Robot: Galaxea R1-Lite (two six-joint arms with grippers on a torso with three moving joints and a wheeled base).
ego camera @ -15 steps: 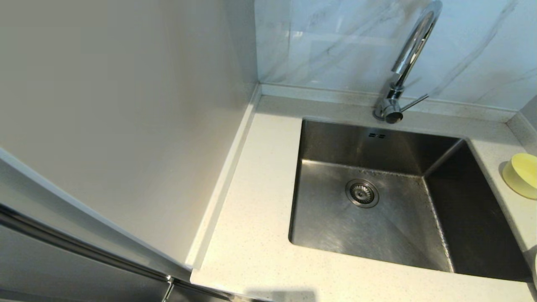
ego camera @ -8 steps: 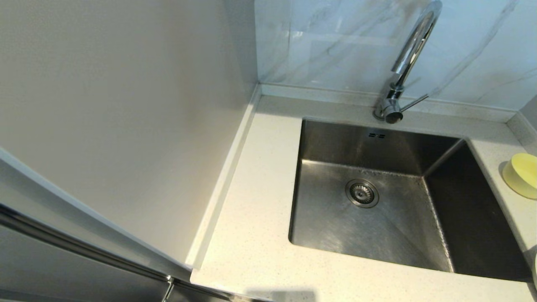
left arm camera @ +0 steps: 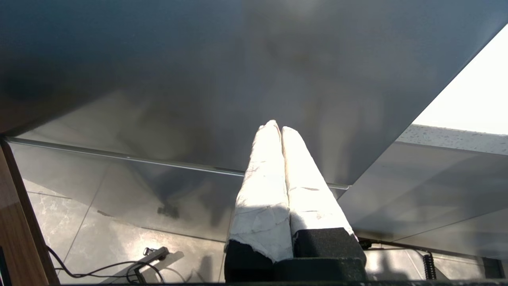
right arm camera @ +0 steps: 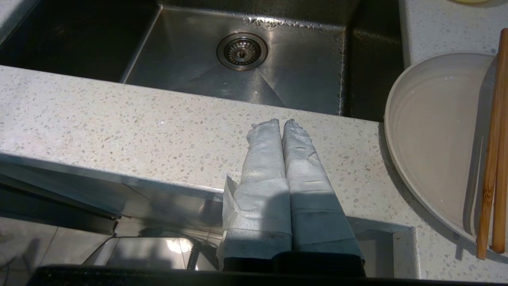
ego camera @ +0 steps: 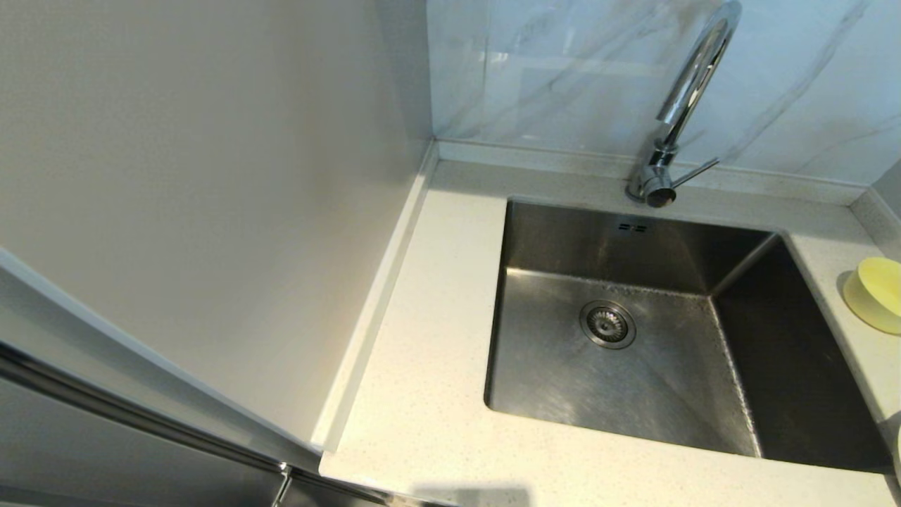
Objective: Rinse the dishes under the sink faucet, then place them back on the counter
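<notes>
While both grippers, the left gripper and the right gripper, hang clenched and empty below the near edge of the off-white speckled stone desk, nothing is rinsed yet: the pale cream round plate bearing thin brown wooden chopsticks and the pastel-yellow round bowl wait right of the square steel sink, so I'd expect the right arm to reach there first.

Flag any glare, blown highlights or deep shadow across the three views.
Head view: soft glare on the faucet, sink right wall dark. Left wrist view: left gripper fingers blown out by sunlight, panel above murky. Right wrist view: right gripper shaded at its base, counter unevenly lit.

Pastel-yellow bowl, speckled off-white counter
</notes>
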